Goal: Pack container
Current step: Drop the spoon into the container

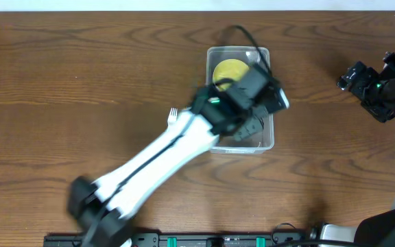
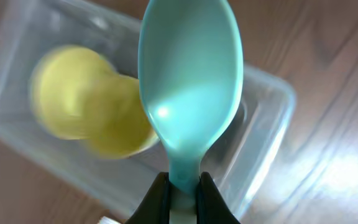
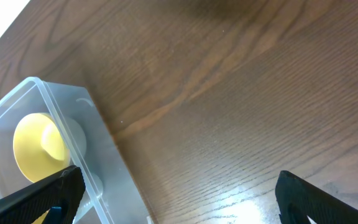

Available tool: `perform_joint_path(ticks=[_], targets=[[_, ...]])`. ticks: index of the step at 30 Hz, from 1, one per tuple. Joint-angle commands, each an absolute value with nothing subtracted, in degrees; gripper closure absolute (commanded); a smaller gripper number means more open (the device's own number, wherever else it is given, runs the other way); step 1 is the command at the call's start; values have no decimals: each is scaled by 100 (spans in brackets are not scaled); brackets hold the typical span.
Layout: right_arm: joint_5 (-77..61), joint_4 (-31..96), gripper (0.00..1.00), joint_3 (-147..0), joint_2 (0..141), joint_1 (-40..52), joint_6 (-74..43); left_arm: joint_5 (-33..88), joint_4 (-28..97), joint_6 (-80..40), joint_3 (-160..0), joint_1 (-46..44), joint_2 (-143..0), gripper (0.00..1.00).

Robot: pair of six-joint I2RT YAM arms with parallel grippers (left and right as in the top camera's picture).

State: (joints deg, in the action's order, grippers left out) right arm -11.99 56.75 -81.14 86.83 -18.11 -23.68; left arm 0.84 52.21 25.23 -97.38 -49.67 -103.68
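1. Bench [image 1: 60, 82]: dark wood-grain top, carrying everything listed below.

2. Left arm [image 1: 163, 154]: white, reached diagonally from the near left edge to over the middle of the bench, its wrist above the container.

3. Container [image 1: 267, 137]: clear plastic bin with rounded corners and a rim. It stood at the centre of the bench, slightly to the far side, its long axis running near to far. The near half was largely hidden under the left wrist.

4. Yellow bowl [image 1: 228, 71]: round, and already inside the container at its far end. It was blurred in the left wrist view, so its exact shape was unclear.

5. Teal spoon [image 2: 190, 81]: plastic, clamped by the handle. Its bowl pointed away from the wrist and hung over the container's open interior, beside the yellow bowl. It appeared to be held clear of the floor.

6. Left gripper [image 2: 183, 183]: fingers closed tight on the spoon's neck.

7. Right gripper [image 3: 179, 193]: fingers spread wide and holding nothing. It was parked well apart at the far right of the bench.

Key relation: the container lay directly beneath the left fingers, so the left arm was far the nearer. The spoon's axis crossed the bin's long axis at an angle. A release could probably follow at once, without the spoon being turned lengthwise.
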Motion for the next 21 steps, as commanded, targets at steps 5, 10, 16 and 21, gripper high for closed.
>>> perform_joint_path(ticks=[5, 10, 16, 21], targets=[[-1203, 5677, 1, -8117, 8700, -1837, -2418, -248, 5371, 3997, -9649, -4947, -11402, 94], [-1203, 5677, 1, -8117, 8700, -1837, -2418, -755, 5452, 3317, -9880, -5024, -11059, 28], [-1203, 5680, 1, -8117, 8700, -1837, -2418, -972, 6233, 2058, -10333, -4895, -9968, 2], [-1203, 5677, 1, -8117, 8700, -1837, -2418, -976, 7094, 1490, -10331, -4248, -9177, 2]])
